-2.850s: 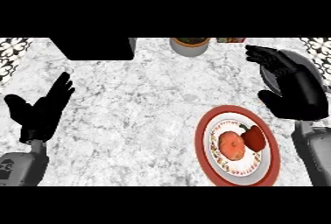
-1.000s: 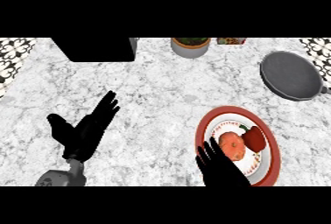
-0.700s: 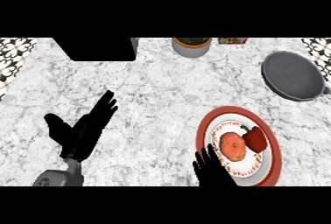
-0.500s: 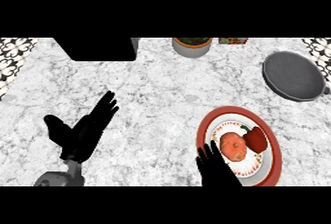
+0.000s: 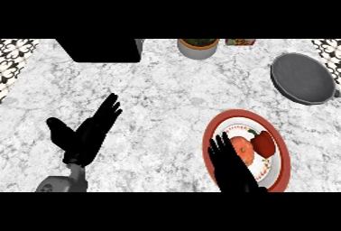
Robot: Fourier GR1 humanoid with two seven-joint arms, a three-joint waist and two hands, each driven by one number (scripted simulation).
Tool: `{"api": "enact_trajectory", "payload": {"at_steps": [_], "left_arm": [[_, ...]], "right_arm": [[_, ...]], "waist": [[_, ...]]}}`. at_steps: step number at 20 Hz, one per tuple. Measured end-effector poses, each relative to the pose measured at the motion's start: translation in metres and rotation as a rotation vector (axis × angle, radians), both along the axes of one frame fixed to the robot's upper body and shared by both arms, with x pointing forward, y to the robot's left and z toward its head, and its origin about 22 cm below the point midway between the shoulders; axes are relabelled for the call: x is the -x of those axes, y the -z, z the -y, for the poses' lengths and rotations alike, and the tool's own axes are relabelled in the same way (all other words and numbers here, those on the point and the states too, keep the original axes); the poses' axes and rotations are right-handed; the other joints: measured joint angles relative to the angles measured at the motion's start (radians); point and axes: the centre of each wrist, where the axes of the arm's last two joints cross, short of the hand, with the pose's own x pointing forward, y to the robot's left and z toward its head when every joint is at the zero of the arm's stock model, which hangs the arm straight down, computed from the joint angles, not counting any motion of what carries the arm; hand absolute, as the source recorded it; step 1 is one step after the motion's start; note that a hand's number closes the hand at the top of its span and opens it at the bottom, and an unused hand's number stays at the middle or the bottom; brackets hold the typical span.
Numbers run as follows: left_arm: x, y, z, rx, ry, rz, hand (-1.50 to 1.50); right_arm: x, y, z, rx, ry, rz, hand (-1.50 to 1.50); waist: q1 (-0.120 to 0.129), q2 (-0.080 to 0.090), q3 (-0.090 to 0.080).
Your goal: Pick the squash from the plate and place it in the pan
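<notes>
Marbled white desk [image 5: 166, 90]. Round red-rimmed plate [image 5: 283, 149] carries the smooth orange-red squash [image 5: 241, 150]. Right hand [image 5: 230, 167] lies over the plate's near-left side, fingers straight, spread, tips beside the squash. Dark round pan [image 5: 303, 79] beyond the plate. Left hand [image 5: 86, 133] rests well left of the plate, fingers straight, apart.

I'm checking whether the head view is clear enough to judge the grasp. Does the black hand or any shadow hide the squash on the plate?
Head view: even lighting, no glare. The right hand covers the lower left of the plate; its fingertips overlap the edge of the orange squash, so contact is unclear. The pan is unobstructed.
</notes>
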Motion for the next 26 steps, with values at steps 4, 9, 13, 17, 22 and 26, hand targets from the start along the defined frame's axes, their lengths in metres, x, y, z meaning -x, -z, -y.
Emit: {"api": "enact_trajectory", "payload": {"at_steps": [4,9,13,17,22,26], "left_arm": [[0.001,-0.002,-0.007,0.001,0.001,-0.006,0.0],[0.003,-0.001,0.001,0.002,0.007,-0.007,0.0],[0.005,0.002,0.003,0.003,0.001,-0.004,0.0],[0.004,-0.001,0.004,0.008,0.006,-0.007,0.0],[0.005,0.002,0.003,0.002,0.0,-0.002,0.0],[0.008,0.003,-0.001,0.004,-0.028,-0.003,0.0]], "right_arm": [[-0.013,0.004,0.007,0.001,0.0,0.004,-1.5],[-0.023,0.014,0.015,-0.001,-0.006,0.018,1.5],[-0.032,0.013,0.019,-0.025,-0.077,0.032,1.5],[-0.036,0.02,0.022,-0.024,-0.166,0.061,1.5],[-0.046,0.023,0.026,-0.088,-0.163,0.067,1.5],[-0.045,0.022,0.04,-0.382,0.056,-0.002,1.5]], "waist": [[0.001,0.0,0.0],[0.001,0.0,0.0],[0.003,-0.003,-0.001],[0.003,-0.003,-0.002],[0.002,-0.005,-0.002],[-0.03,-0.006,-0.002]]}}
